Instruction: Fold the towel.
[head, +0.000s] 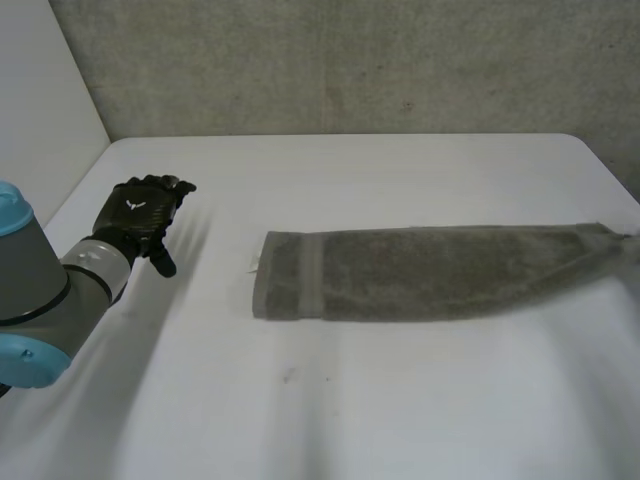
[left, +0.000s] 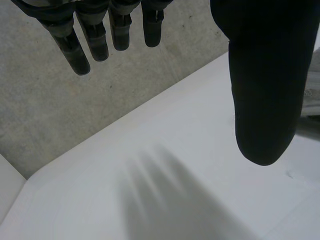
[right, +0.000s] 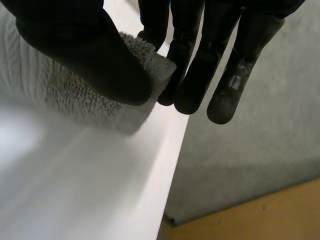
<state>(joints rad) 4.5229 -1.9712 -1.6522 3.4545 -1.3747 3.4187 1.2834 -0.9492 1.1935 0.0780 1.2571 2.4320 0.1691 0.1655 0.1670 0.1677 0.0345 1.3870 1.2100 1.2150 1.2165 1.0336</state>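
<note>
While my right hand (right: 85, 55) pinches one end of the towel (head: 420, 272) between thumb and fingers at the right edge of the worktop (head: 350, 410), the rest lies as a long grey strip across the middle. My left hand (head: 140, 215) hovers well apart from the strip's other end, fingers straight and relaxed, holding nothing. I judge the terry soft, light and limp: it will sag and drag, not hold shape. I'd take that free end at its hemmed band.
</note>
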